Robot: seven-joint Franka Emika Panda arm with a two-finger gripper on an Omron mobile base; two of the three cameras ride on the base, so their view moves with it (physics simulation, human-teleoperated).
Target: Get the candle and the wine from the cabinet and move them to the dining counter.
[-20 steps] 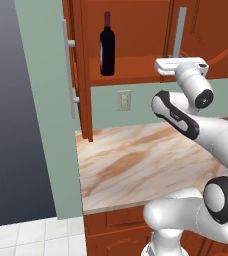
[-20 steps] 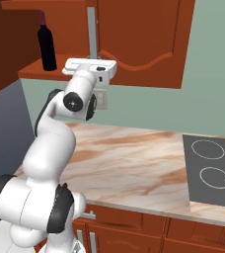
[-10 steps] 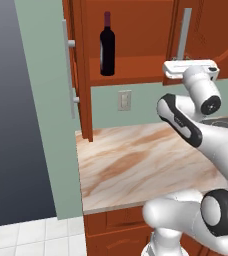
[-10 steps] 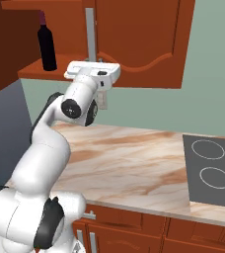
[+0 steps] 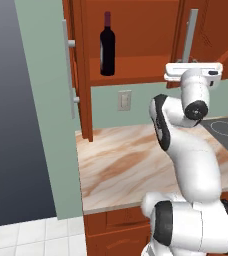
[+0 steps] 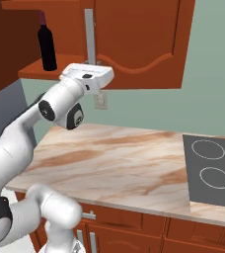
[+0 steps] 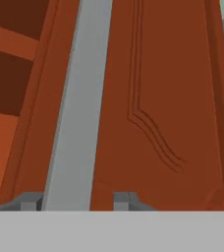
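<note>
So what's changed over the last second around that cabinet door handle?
The gripper has moved along with the right door's silver handle, its jaws spreading either side of the bar. Nothing is held yet. The wine stays upright on the shelf; the right door has swung further open.

arm: white with dark joints, rising from the base, bent at the elbow, forearm reaching upward
wrist: turned so the flat white hand lies level at the top of the arm, pointing away from the base cameras
gripper [image 7: 79, 201]: two small dark fingertips [image 7: 29, 201] apart, a gap standing between them
hand, left base view: gripper [image 5: 193, 71] level, high above the elbow
hand, right base view: gripper [image 6: 87, 75] level, tilted slightly
</note>
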